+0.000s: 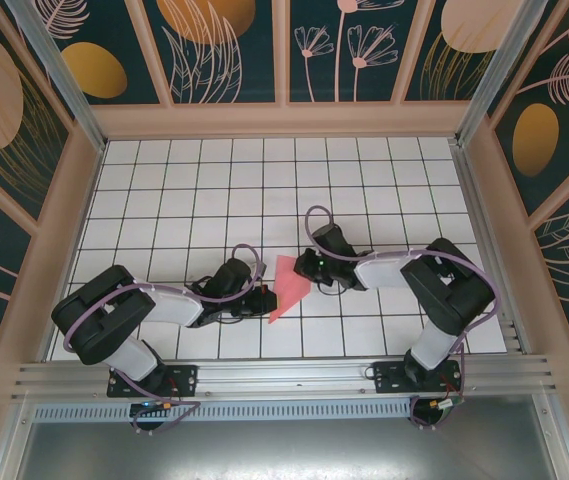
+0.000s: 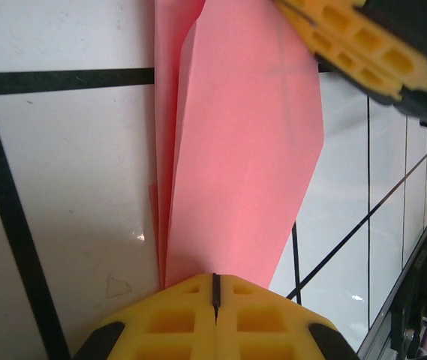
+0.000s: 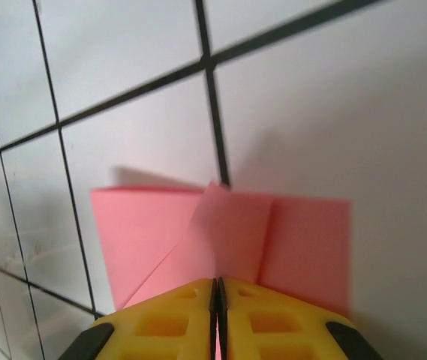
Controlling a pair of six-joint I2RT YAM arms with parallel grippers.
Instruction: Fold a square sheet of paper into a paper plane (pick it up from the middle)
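Salmon-pink plain folded paper plane [image 1: 290, 284], by near edge of white gridded table [image 1: 194, 190], yellow-fingered left gripper [image 2: 215, 291] pinching its tip, right gripper [image 3: 218, 294] pressing on opposite end

**Paper plane [image 2: 243, 150] covered at both ends**
In the right wrist view, the plane's near edge is hidden by the right gripper [image 3: 218, 289] and its outline is blurred. In the left wrist view, its near tip is covered by the left gripper [image 2: 215, 285]. Its far end, and the yellow fingers [image 2: 356, 49] pressing on it, are cut off by the top edge. The number of layers pressed cannot be told.
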